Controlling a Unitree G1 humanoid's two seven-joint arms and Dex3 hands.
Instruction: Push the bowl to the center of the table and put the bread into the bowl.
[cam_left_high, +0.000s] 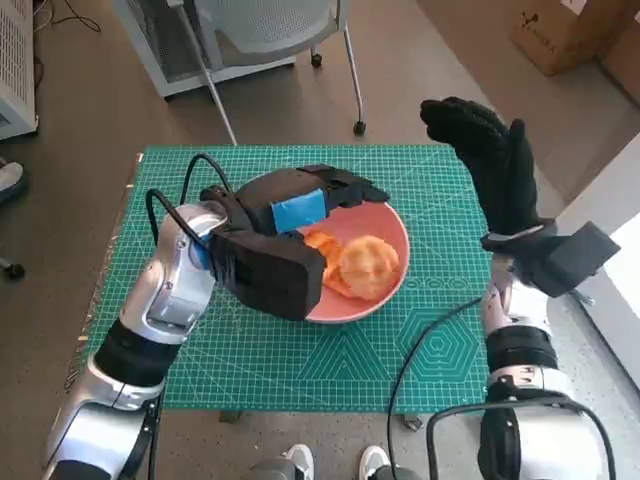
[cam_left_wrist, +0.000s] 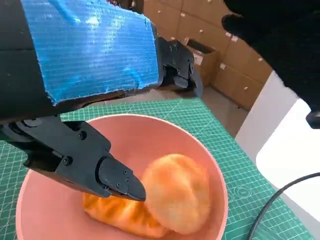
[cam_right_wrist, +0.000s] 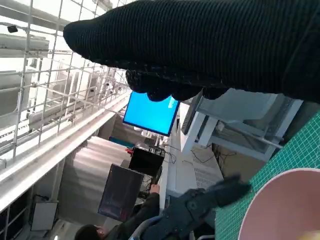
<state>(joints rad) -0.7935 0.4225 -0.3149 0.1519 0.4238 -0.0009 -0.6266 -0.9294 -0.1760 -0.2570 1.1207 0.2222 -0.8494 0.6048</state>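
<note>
Left hand (cam_left_high: 290, 212), black w/ blue tape on its back, hovers over the pink bowl (cam_left_high: 392, 232), fingers spread apart, holding nothing. Just below its fingers (cam_left_wrist: 120, 182) the bread (cam_left_high: 365, 265), golden-orange, lies inside the bowl, toward the robot's right side. Bowl sits near the middle of the green cutting mat (cam_left_high: 420, 340) covering the bench. Right hand (cam_left_high: 490, 160), in black knitted glove, is raised near the bench's far right corner, fingers loosely apart, empty. A chair (cam_left_high: 270, 30) stands on the floor beyond.

A lab; cutting mat (cam_left_high: 300, 370), monitor (cam_right_wrist: 150, 112), cartons (cam_left_wrist: 220, 65).
</note>
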